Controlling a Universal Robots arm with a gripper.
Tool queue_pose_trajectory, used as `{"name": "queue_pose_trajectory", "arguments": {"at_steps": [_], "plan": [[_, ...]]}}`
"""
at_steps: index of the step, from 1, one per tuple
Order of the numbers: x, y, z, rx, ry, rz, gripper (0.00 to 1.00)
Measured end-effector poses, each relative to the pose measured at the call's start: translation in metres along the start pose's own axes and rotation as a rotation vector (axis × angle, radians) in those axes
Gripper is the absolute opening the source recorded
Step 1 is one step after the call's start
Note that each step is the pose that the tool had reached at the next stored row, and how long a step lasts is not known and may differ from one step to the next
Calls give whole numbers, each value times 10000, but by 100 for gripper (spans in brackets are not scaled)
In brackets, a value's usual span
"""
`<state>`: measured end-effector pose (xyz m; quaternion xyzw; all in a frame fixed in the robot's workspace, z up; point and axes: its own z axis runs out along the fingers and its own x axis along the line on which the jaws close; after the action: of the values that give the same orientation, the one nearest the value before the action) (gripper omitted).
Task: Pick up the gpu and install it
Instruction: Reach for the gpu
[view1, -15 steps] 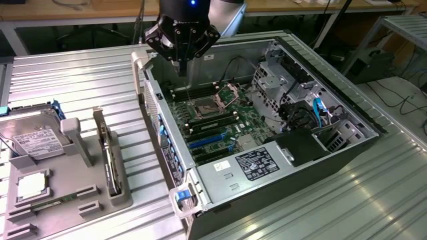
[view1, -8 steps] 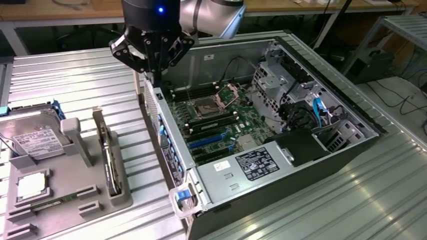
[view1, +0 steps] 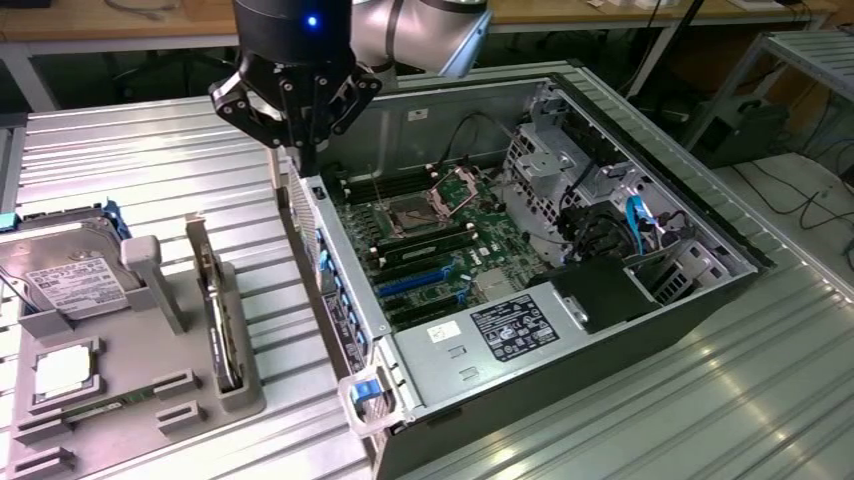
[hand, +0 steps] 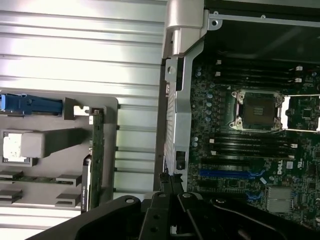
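The gpu stands on edge in a slot of the grey holder at the exterior view's left, a thin dark card; the wrist view has it as a narrow strip. My gripper hangs shut and empty above the rear wall of the open computer case, to the right of the holder and apart from the gpu. The black fingers meet over the case's silver rear wall. Inside lies the motherboard with blue card slots.
A silver hard drive with a white label rests in the holder, with a small square chip below it. Inside the case are a CPU socket, a black power supply and drive cages. All sit on a ribbed metal table.
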<state>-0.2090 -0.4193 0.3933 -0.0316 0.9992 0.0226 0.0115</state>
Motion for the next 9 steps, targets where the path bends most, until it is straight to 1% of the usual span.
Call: {"name": "queue_pose_trajectory", "arguments": {"at_steps": [9], "plan": [[70,-3,-2,-3,4,-108,11]]}}
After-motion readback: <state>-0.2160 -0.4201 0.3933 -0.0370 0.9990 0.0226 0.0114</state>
